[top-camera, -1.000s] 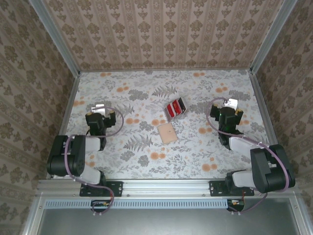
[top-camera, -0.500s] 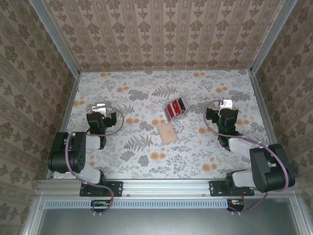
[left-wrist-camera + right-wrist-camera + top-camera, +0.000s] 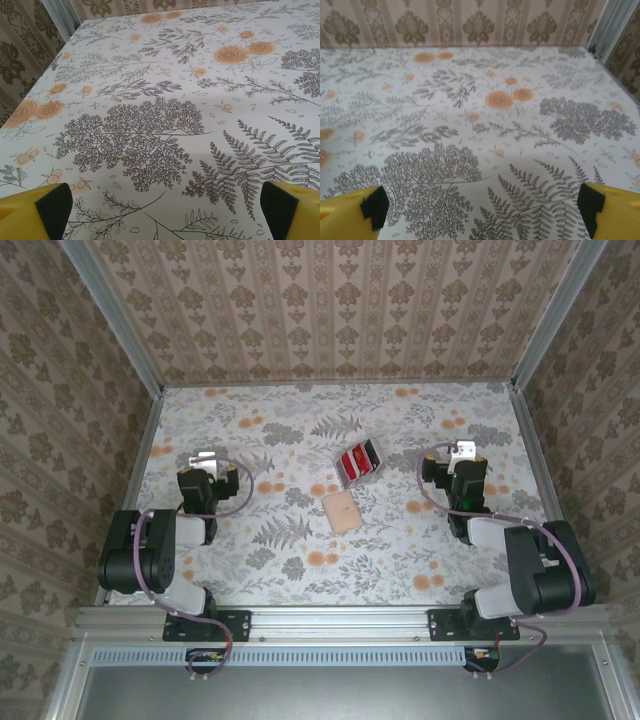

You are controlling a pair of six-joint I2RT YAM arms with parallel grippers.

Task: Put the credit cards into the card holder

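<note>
At the left of the overhead view, the left gripper [image 3: 204, 460] hangs over the floral table [image 3: 300, 560] with its fingers spread wide and empty, well apart from the task's things. Mid-frame, the tan card holder [image 3: 340, 510] lies flat and seems folded shut, though it is too small to tell what it holds. The credit cards [image 3: 358, 462] cluster just above and right of it, near but apart. At the right, the right gripper [image 3: 463, 453] is likewise spread wide and empty, well clear of both.
</note>
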